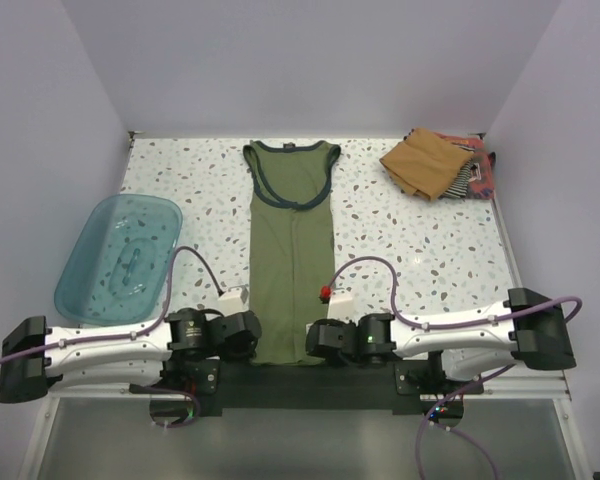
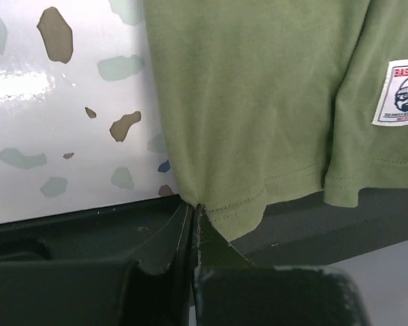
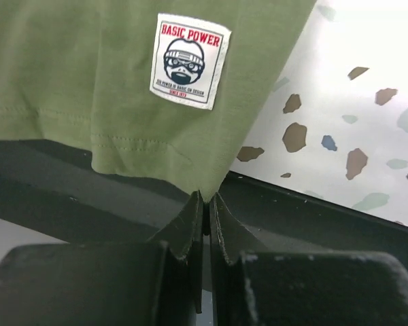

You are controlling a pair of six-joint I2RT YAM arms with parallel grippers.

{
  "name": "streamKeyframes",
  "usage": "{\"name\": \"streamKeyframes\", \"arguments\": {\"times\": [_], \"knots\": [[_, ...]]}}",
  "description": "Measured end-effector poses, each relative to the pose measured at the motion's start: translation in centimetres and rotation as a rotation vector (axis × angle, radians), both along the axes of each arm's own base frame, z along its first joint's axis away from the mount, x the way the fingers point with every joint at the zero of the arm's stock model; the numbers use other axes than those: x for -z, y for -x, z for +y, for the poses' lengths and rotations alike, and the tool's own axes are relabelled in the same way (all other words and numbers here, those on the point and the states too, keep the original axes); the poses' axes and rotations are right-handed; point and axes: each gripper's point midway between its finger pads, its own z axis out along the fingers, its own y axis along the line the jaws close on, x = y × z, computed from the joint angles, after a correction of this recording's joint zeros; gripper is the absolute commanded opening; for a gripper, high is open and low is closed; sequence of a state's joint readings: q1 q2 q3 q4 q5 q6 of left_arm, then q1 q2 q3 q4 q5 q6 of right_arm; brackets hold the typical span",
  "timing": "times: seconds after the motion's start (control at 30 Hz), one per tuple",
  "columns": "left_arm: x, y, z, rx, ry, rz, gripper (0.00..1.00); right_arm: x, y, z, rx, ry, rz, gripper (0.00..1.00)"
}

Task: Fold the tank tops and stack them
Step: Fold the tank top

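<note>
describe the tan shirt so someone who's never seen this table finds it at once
On the speckled table, look to the far right corner. The tan-brown tank top lies folded there, on top of other clothes. It is plain, unlike the striped cloth and the reddish cloth showing at its right edge.

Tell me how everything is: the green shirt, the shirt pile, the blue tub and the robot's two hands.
Green shirt: laid out flat, unfolded, hem nearest the arms.
Pile of shirts: stacked in the far right corner, tan on top.
Tub: right way up, looks empty.
Left gripper: shut on the shirt's hem corner.
Right gripper: shut on the other hem corner.
</note>
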State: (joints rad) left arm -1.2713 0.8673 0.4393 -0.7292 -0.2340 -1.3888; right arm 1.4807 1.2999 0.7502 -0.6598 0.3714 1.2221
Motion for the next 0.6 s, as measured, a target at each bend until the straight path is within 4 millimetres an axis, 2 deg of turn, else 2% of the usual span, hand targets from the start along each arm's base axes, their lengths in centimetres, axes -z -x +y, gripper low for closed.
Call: {"name": "streamKeyframes", "arguments": {"times": [0.17, 0.27, 0.43, 0.6], "knots": [[-2.7, -1.3, -1.1, -0.044, 0.025, -0.059, 0.00, -1.4, -1.2, -0.5, 0.043, -0.006, -0.042, 0.01], [-5.0, -3.0, -2.0, -0.080, 0.056, -0.123, 0.00, -3.0, -3.2, -0.1, 0.089, -0.032, -0.070, 0.01], [-7.8, -7.8, -2.2, -0.190, 0.058, -0.217, 0.00, -5.0, -7.3, 0.1, 0.163, -0.068, -0.117, 0.01], [-8.4, -12.1, -0.8, -0.255, 0.002, -0.300, 0.00, -6.8, -12.0, 0.1, 0.215, -0.077, -0.174, 0.00]]}}
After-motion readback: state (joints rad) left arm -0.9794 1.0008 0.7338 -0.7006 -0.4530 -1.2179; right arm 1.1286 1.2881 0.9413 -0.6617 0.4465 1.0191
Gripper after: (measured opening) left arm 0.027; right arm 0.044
